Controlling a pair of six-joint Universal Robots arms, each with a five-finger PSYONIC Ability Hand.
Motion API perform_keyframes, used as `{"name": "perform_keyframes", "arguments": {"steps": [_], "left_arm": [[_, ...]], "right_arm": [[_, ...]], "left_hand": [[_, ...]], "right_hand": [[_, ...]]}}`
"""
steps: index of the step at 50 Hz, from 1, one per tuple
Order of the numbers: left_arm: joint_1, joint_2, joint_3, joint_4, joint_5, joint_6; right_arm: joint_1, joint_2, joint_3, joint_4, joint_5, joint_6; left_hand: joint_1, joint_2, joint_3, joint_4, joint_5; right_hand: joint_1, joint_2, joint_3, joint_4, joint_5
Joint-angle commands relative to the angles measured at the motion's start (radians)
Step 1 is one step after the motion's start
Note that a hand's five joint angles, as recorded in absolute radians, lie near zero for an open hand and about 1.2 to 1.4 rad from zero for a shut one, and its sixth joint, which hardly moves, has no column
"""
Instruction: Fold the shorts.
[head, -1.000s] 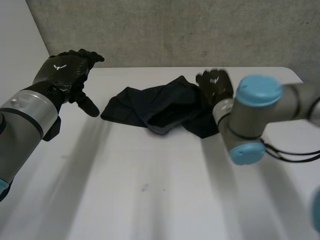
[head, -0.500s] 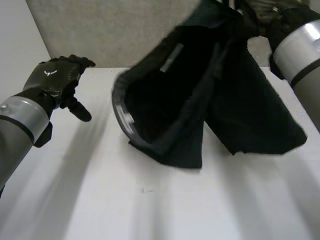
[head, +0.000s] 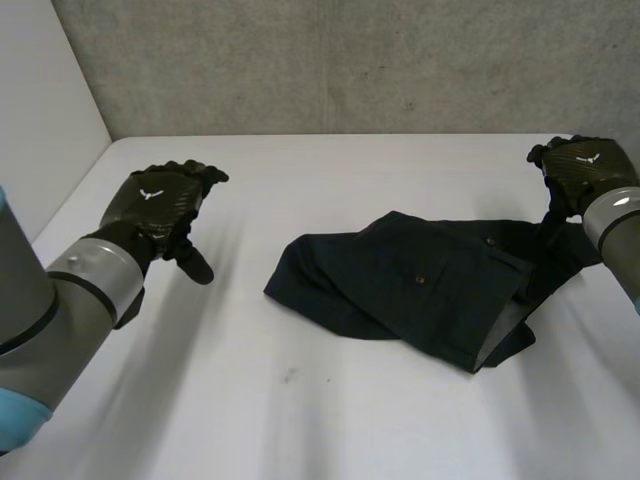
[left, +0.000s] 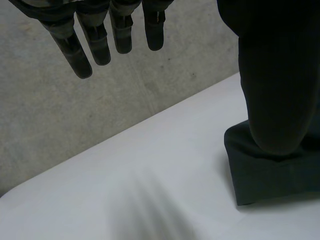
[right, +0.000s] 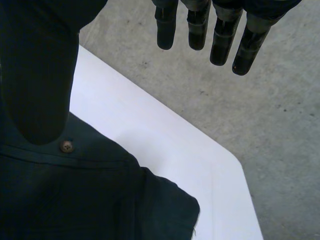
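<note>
In the head view, the shorts (head: 420, 285), of dark navy woven cloth, are seen lying rumpled but roughly flat on the smooth white worktop (head: 300, 420), right of centre. A paler inner face is turned out along their near right edge. A rough grey concrete wall (head: 350, 60) closes the far side. The left hand (head: 158, 203) is held above the worktop at the left, well apart from the shorts, with its fingers relaxed and nothing in them. The right hand (head: 580, 168) is held at the far right, near the shorts' right end. The cloth is not covered by either arm.

In the left wrist view, the fingers (left: 121, 30) are seen straight and spread, with nothing gripped. A squared corner of the shorts lies flat on the worktop beyond the thumb, with the wall behind it.

In the right wrist view, the fingers (right: 198, 27) are likewise straight and apart, and nothing is held. The thumb is seen over the shorts, but contact cannot be told. A small round button (right: 66, 146) is set on a stitched seam, and the worktop's rounded corner lies past the cloth.
</note>
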Motion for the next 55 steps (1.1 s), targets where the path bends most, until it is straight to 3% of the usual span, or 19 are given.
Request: {"name": "perform_keyframes", "arguments": {"steps": [1, 6, 16, 20, 28, 34, 39, 42, 43, 44, 45, 51, 54, 55], "left_arm": [[-0.028, -0.116, 0.055, 0.094, 0.017, 0.120], [-0.054, -0.257, 0.149, 0.120, 0.057, 0.197], [-0.085, -0.482, 0.352, 0.100, 0.103, 0.198], [-0.093, -0.562, 0.444, 0.067, 0.102, 0.191], [-0.106, -0.696, 0.607, -0.044, 0.103, 0.186], [-0.122, -0.762, 0.685, -0.068, 0.103, 0.186], [-0.129, -0.792, 0.728, -0.073, 0.102, 0.184], [-0.131, -0.799, 0.742, -0.079, 0.102, 0.184], [-0.134, -0.800, 0.743, -0.084, 0.102, 0.184], [-0.134, -0.802, 0.745, -0.084, 0.102, 0.186], [-0.137, -0.803, 0.750, -0.085, 0.100, 0.184], [-0.146, -0.811, 0.751, -0.093, 0.102, 0.157], [-0.151, -0.820, 0.759, -0.094, 0.100, 0.137], [-0.151, -0.825, 0.768, -0.094, 0.094, 0.134]], "right_arm": [[0.067, -0.262, 0.166, 0.054, -0.026, 0.008], [0.139, -0.298, 0.226, 0.094, -0.063, 0.030], [0.298, -0.265, 0.368, 0.062, -0.064, 0.153], [0.329, -0.193, 0.428, -0.026, -0.052, 0.105], [0.360, -0.098, 0.497, -0.150, 0.080, -0.060], [0.361, -0.041, 0.526, -0.285, 0.120, -0.120], [0.349, -0.006, 0.534, -0.394, 0.129, -0.195], [0.346, 0.031, 0.531, -0.444, 0.132, -0.238], [0.346, 0.038, 0.529, -0.452, 0.134, -0.248], [0.346, 0.043, 0.526, -0.466, 0.137, -0.261], [0.348, 0.043, 0.525, -0.472, 0.137, -0.266], [0.346, 0.017, 0.519, -0.500, 0.132, -0.268], [0.345, -0.049, 0.509, -0.491, 0.134, -0.269], [0.345, -0.072, 0.500, -0.488, 0.134, -0.266]], "left_hand": [[-0.008, 0.003, -0.003, 0.004, -0.012], [-0.008, 0.003, -0.003, 0.004, -0.012], [0.027, 0.038, 0.032, 0.039, 0.023], [0.056, 0.067, 0.061, 0.069, 0.052], [0.056, 0.067, 0.061, 0.069, 0.052], [0.077, 0.088, 0.082, 0.089, 0.073], [0.133, 0.143, 0.138, 0.145, 0.129], [0.186, 0.196, 0.191, 0.198, 0.181], [0.194, 0.205, 0.199, 0.207, 0.190], [0.206, 0.217, 0.211, 0.218, 0.202], [0.224, 0.234, 0.229, 0.236, 0.220], [0.335, 0.346, 0.340, 0.347, 0.331], [0.593, 0.604, 0.598, 0.605, 0.589], [0.838, 0.849, 0.843, 0.850, 0.834]], "right_hand": [[-0.027, -0.042, -0.038, -0.059, -0.064], [-0.027, -0.042, -0.038, -0.059, -0.064], [-0.005, -0.021, -0.016, -0.037, -0.042], [0.042, 0.026, 0.031, 0.010, 0.005], [0.151, 0.135, 0.140, 0.118, 0.114], [0.230, 0.214, 0.219, 0.198, 0.193], [0.441, 0.425, 0.430, 0.409, 0.404], [0.685, 0.669, 0.673, 0.652, 0.648], [0.802, 0.786, 0.790, 0.769, 0.765], [1.140, 1.124, 1.129, 1.107, 1.103], [1.195, 1.179, 1.183, 1.162, 1.158], [1.195, 1.179, 1.184, 1.163, 1.158], [1.195, 1.179, 1.184, 1.163, 1.158], [1.195, 1.179, 1.184, 1.163, 1.158]]}}
